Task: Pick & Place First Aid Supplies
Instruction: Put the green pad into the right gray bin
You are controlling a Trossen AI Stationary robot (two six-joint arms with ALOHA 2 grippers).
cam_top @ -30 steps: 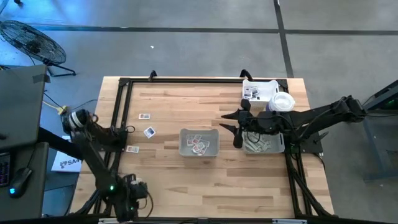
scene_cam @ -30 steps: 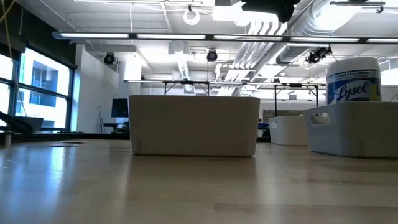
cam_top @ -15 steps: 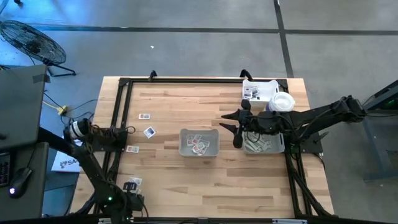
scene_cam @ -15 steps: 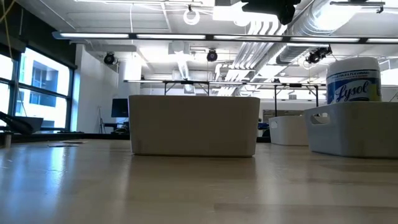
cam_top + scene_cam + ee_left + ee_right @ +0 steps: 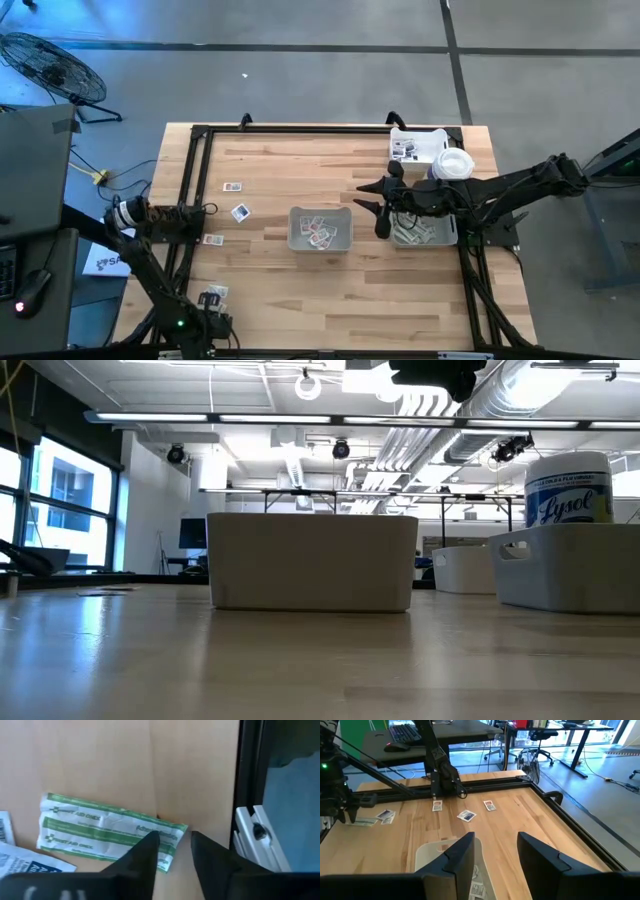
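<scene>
1. One green-striped strip lies on the wooden table at its seven o'clock corner; the left gripper straddles its end, fingers parted.
2. Right gripper hovers spread at three o'clock.
3. Only the low view shows ceiling pipes.

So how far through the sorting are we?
Done: packets lie in the grey rectangular centre tray and right tray. In hand: the left tool, holding nothing, closes on a pale green strip packet. Left: five white squarish packets. The right tool waits open.
</scene>
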